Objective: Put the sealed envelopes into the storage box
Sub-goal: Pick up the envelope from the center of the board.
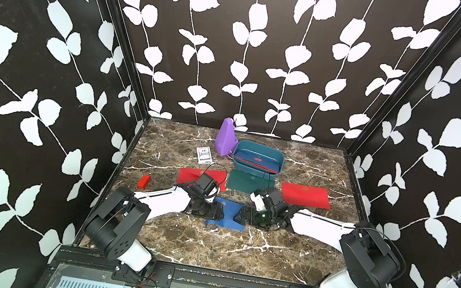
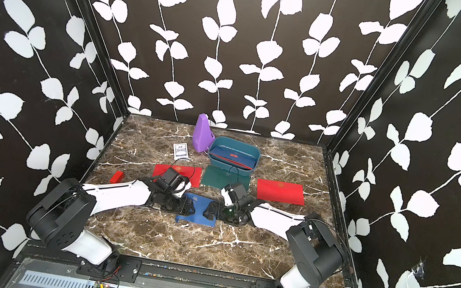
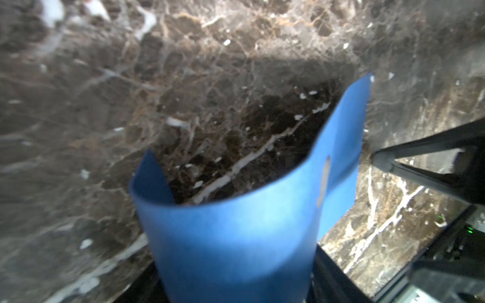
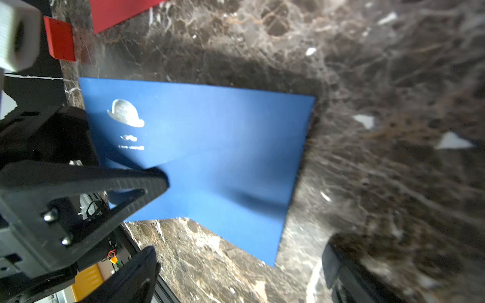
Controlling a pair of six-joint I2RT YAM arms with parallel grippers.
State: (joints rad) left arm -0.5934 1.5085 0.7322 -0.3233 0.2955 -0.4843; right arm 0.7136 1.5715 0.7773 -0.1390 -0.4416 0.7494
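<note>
blue envelope (image 1: 226, 215): bent, spanning between both grippers.
left gripper (image 1: 219, 212): at one end — grip cannot be told.
right gripper (image 1: 243, 215): jaws wide, empty, at the opposite end.
storage box (image 1: 254, 169): beyond both — nearer the right gripper.

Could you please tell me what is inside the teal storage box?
A navy blue envelope lies uppermost in the storage box, red envelope edges showing below it. Anything underneath them is covered.

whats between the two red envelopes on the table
The dark green envelope lies flat between them, shown in both top views.
</note>
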